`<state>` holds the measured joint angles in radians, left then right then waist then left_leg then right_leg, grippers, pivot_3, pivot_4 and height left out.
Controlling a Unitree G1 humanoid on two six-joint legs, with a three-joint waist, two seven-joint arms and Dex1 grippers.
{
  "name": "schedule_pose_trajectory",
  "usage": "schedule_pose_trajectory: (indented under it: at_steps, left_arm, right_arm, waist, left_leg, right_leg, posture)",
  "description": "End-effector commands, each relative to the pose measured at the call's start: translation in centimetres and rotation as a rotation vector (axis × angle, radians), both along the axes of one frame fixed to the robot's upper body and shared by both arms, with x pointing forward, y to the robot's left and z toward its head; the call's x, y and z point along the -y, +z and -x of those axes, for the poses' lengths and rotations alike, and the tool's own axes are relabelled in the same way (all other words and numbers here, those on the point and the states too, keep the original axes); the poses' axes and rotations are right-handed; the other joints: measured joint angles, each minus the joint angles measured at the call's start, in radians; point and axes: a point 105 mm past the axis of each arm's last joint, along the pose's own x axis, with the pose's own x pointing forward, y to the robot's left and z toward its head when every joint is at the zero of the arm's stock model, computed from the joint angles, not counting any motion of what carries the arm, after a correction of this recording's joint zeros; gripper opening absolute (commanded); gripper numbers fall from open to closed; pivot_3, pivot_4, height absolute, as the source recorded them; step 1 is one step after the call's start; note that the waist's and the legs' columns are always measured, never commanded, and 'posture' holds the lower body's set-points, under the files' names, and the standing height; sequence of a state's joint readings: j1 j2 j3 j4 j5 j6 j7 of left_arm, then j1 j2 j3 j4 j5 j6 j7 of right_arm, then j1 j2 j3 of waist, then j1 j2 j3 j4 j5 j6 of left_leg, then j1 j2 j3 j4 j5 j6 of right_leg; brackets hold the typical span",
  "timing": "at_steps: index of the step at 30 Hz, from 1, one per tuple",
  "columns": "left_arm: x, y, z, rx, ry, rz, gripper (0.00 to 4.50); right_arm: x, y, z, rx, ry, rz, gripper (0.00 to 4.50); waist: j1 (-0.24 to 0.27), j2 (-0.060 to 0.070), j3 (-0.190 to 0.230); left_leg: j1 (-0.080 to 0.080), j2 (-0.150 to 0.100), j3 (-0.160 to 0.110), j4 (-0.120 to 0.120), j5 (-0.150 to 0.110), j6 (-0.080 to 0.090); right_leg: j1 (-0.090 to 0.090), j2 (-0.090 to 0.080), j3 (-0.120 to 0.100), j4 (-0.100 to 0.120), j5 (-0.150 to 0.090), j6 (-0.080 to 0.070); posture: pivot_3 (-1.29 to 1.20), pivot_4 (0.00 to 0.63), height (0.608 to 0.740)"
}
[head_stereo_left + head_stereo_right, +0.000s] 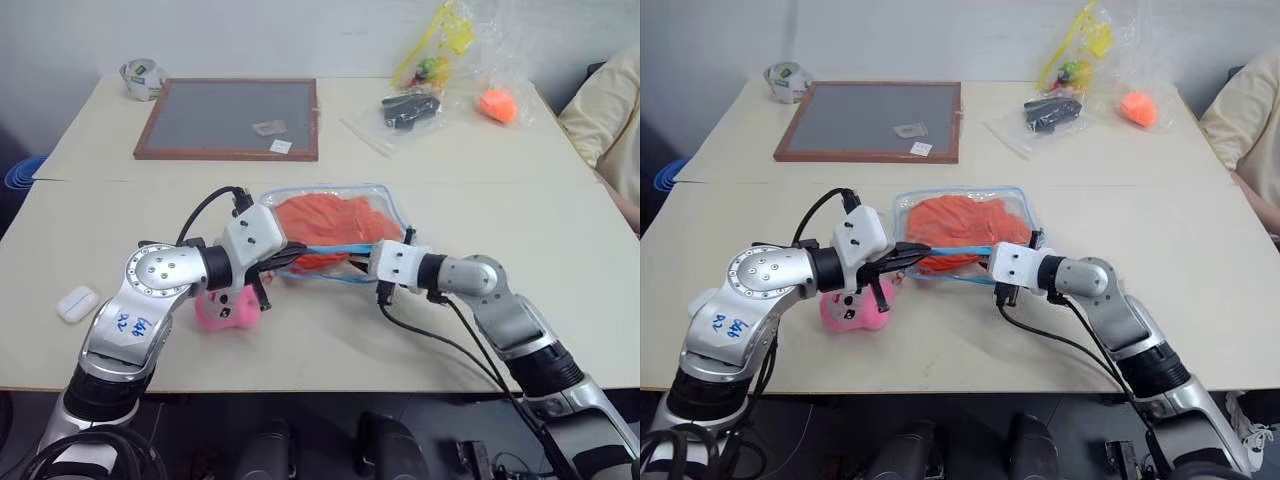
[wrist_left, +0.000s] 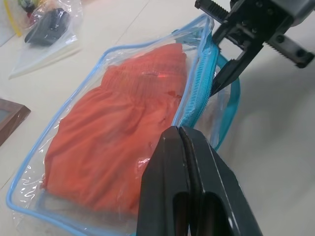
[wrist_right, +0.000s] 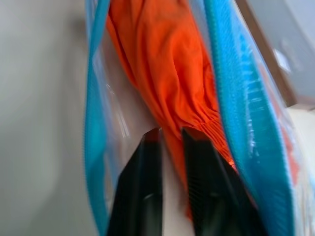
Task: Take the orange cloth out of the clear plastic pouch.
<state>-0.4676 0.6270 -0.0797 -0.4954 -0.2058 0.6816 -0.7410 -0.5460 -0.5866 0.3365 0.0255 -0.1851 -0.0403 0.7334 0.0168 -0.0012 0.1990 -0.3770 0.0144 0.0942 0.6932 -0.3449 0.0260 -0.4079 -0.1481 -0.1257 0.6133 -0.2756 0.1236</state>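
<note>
Left claw (image 2: pixel 183 147) fully closed, fingers pressed flat together, tips at the near zippered edge of the clear plastic pouch (image 1: pixel 392 206); pinch on the plastic film itself not confirmable. Left forearm reaching forward and to the right across the surface (image 1: pixel 520 215), wrist roughly level. Right claw (image 3: pixel 170 137) narrowly parted, both black fingers inserted through the pouch's open mouth, between the two light-blue zipper bands. A gathered fold of the orange cloth (image 1: pixel 330 222) lying between the fingertips, touching one of the fingers (image 3: pixel 199 162); firm grip not confirmable. Right forearm angled forward and to the left, pointing slightly downward, black cable trailing beneath it. Both claws meeting at the same near edge of the pouch, close together. Orange cloth inside the pouch, crumpled, filling most of it. Pouch lying flat near the middle of the pale surface. Pink plush toy (image 1: pixel 853 308) on the surface just below the left wrist. Framed board (image 1: pixel 230 118), roll of tape (image 1: pixel 142 78), bagged items (image 1: pixel 410 108) and small orange ball (image 1: pixel 497 104) farther back. White case (image 1: pixel 77 303) near the left edge.
</note>
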Motion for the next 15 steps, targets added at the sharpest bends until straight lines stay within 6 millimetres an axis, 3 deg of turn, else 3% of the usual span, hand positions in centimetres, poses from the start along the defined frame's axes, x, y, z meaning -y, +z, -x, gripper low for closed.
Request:
schedule_pose_trajectory:
  at_steps: [1,7,15]
  left_arm:
    - [0.7,1.5,0.4,0.058,-0.026,0.02,0.0]
    - [1.0,1.9,0.4,0.062,-0.037,0.035,0.0]
    - [1.8,2.2,0.4,0.066,-0.057,0.055,0.0]
  right_arm:
    - [-0.6,0.7,-0.4,0.147,0.01,0.039,2.01]
    - [-1.6,0.7,-1.1,0.29,0.009,0.098,4.08]
    - [-3.1,-0.9,-1.7,0.372,0.074,0.229,4.08]
  waist:
    - [-0.003,0.0,0.0]
    - [-0.014,0.0,0.0]
    - [-0.021,0.0,0.0]
  left_leg:
    - [0.0,0.0,0.0,0.0,0.0,0.0]
    - [0.0,0.0,0.0,0.0,0.0,0.0]
    - [0.0,0.001,0.0,0.0,0.0,0.0]
  right_leg:
    - [0.0,0.0,0.0,0.0,0.0,0.0]
    - [0.0,0.0,0.0,0.0,0.0,0.0]
    - [0.0,0.0,0.0,0.0,0.0,0.0]
  posture:
    - [0.0,0.15,0.74]
    - [0.0,0.15,0.74]
    - [0.0,0.15,0.74]
